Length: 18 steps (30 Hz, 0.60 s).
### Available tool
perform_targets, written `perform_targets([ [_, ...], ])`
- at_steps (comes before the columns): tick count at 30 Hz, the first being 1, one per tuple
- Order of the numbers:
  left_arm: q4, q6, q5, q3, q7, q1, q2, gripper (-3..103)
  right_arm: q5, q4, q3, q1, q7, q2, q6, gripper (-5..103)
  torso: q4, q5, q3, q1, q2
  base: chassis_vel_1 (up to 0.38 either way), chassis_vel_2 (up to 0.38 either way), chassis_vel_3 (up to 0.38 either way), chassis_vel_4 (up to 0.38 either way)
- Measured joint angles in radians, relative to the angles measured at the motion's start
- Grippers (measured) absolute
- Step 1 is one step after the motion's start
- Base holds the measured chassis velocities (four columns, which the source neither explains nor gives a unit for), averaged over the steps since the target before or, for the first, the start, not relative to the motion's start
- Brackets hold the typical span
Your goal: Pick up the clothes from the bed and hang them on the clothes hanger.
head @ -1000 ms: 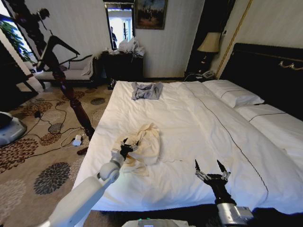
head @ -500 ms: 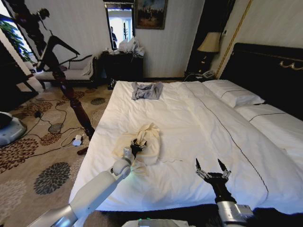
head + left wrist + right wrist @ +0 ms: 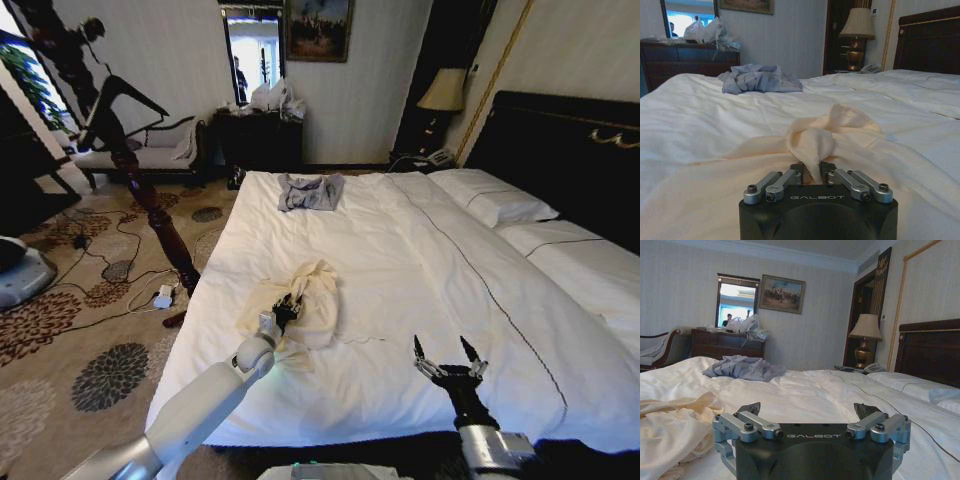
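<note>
The wide bed with its white duvet and thin dark piping line (image 3: 420,270) takes up most of the room ahead of the robot, and its black headboard with gold trim (image 3: 560,150) stands on the right. A soft, pale cream-yellow shirt (image 3: 310,300) lies bunched up on the near left part of the duvet, close to the bed's left edge. The left gripper (image 3: 286,308) reaches out from the robot's left side and rests right on this crumpled cloth. In the left wrist view its jaws are pressed together on a raised fold of the cream-yellow shirt (image 3: 810,142), so the cloth stands up in a little knot between the fingers (image 3: 797,170). The right gripper (image 3: 443,348) hangs low over the near right part of the duvet, well apart from the shirt, and its two dark fingers are spread wide with nothing between them (the right wrist view shows the gap plainly). A smaller grey-blue garment (image 3: 310,191) sits in a heap at the far end of the bed, near the foot. Two white pillows (image 3: 500,205) lie by the headboard. A table lamp with a pale shade (image 3: 443,92) stands in the corner beyond them.
</note>
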Motion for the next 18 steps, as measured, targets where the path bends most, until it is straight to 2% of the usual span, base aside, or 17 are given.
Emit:
perform_targets([
  [3, 0.002, -0.004, 0.009, -0.012, 0.0, 0.006, 0.002, 7, -0.001, 0.0, -0.002, -0.002, 0.0, 0.0, 0.0, 100, -0.0001, 0.0, 0.0, 0.0, 0.0, 0.0, 0.0, 0.0, 0.0],
  [5, 0.003, -0.007, 0.014, -0.018, 0.002, 0.013, 0.003, 1, -0.001, 0.004, -0.002, -0.005, 0.0, 0.0, 0.001, 100, -0.0001, 0.0, 0.0, 0.0, 0.0, 0.0, 0.0, 0.0, 0.0],
  [12, -0.05, -0.008, 0.022, -0.061, 0.004, 0.049, 0.019, 0, 0.001, 0.012, 0.002, -0.013, 0.001, -0.005, 0.002, 100, -0.0003, -0.0001, 0.0, 0.0, 0.0, 0.0, 0.0, 0.0, 0.0],
  [15, -0.157, -0.001, 0.015, -0.141, 0.001, 0.133, 0.068, 0, 0.011, 0.015, 0.002, -0.015, 0.007, -0.016, 0.001, 100, -0.0002, -0.0002, 0.0, 0.0, 0.0, 0.0, 0.0, 0.0, 0.0],
  [16, -0.157, -0.001, 0.015, -0.141, 0.001, 0.133, 0.068, 0, 0.011, 0.015, 0.002, -0.015, 0.007, -0.016, 0.001, 100, -0.0002, -0.0002, 0.0, 0.0, 0.0, 0.0, 0.0, 0.0, 0.0],
  [18, -0.238, -0.001, 0.015, -0.216, 0.002, 0.22, 0.121, 0, 0.024, 0.015, 0.001, -0.011, 0.012, -0.025, -0.004, 100, 0.0001, -0.0001, 0.0, 0.0, 0.0, 0.0, 0.0, 0.0, 0.0],
])
